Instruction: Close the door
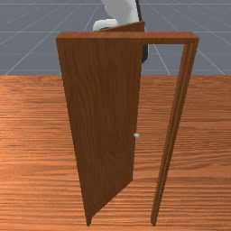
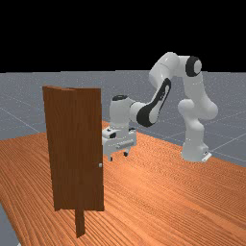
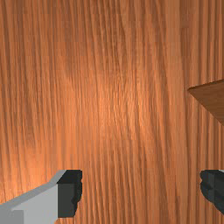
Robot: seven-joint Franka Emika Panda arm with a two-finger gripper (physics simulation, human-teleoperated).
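Door (image 1: pixel 101 113) stands ajar at the center of the front view, its free edge well apart from the frame (image 1: pixel 173 135) at the front view's right; the whole closing swing apparently remains. The gripper (image 2: pixel 118 156), near mid-frame in the far view, holds nothing, fingers wide apart. The flat, dark-grained panel carries a small, pale, rounded knob (image 1: pixel 136 135).

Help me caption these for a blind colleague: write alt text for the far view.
A wooden door stands open in its frame on a table; a white robot arm reaches in from the right, its pincer hanging open right of the knob.
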